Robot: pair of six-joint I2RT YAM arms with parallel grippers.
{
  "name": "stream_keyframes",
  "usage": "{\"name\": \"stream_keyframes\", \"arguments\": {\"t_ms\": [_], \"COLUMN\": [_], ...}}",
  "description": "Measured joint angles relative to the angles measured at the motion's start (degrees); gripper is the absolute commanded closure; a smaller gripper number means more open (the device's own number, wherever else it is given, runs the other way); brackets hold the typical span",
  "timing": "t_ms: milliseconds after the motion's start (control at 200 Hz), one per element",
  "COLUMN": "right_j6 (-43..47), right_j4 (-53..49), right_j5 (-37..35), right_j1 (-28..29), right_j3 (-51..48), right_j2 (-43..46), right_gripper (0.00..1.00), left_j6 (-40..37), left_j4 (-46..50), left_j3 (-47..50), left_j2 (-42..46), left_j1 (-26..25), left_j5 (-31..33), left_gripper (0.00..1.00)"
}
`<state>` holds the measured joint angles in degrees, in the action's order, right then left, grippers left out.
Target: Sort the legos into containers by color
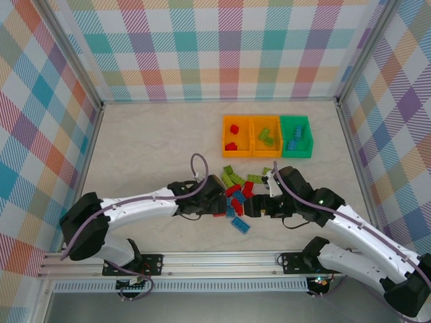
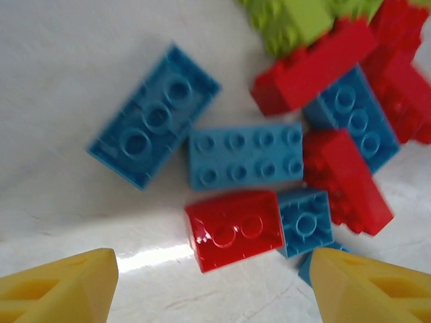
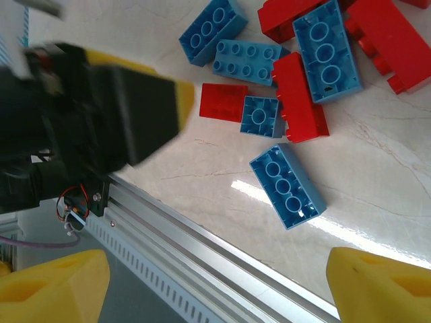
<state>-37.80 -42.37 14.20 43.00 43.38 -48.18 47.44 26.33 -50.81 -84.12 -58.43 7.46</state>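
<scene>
**A:** Left wrist view first: the left claw stands spread and empty. A red brick lies flat on the worktop just ahead of the gap between its fingers, nearer the right finger.

**B:** How would it take a pinch?

**A:** I judge it light, stiff and glossy, so rather slippery. Its opposite smooth side walls look the best hold; the upturned hollow underside offers nothing.

**B:** Anything crowding it?

**A:** A small blue brick touches the side toward the right finger, and a blue eight-stud brick lies just beyond it. A finger coming down on that side would likely shove the small blue one or catch both.

**B:** And the right claw?

**A:** The right claw is spread too, with nothing between its fingers, and it hangs over the worktop beside the heap of bricks. Ahead of it a lone blue brick lies apart from its neighbours, which looks an easier pick. The left claw's dark body is close on its left, so the two could knock together.

**B:** Where is the rest?

**A:** In the top external view the legos lie heaped between and just beyond both claws. The containers stand in a row well beyond, holding a few bricks.
</scene>
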Motion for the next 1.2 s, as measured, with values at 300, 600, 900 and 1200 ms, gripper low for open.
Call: {"name": "stream_keyframes", "arguments": {"t_ms": [300, 600, 900, 1200], "right_j6": [-0.46, -0.81, -0.81, -1.03], "right_j4": [-0.17, -0.17, -0.13, 0.07], "right_j5": [-0.39, -1.07, -1.09, -1.07], "right_j1": [0.00, 0.00, 0.00, 0.00], "right_j3": [-0.15, -0.55, -0.55, -0.55], "right_j2": [-2.03, -2.05, -3.58, -3.61], "right_gripper": [0.14, 0.12, 0.10, 0.07], "left_j6": [1.77, 3.13, 4.26, 3.06], "left_j4": [-6.03, -6.16, -7.30, -7.02], "left_j3": [0.92, 3.08, 8.20, 8.57], "left_j2": [-6.14, -7.32, -3.08, -1.11], "left_j1": [-0.42, -0.33, -0.09, 0.24], "left_j5": [-2.10, -0.11, 2.21, 2.08], "left_gripper": [0.32, 0.46, 0.65, 0.88]}}
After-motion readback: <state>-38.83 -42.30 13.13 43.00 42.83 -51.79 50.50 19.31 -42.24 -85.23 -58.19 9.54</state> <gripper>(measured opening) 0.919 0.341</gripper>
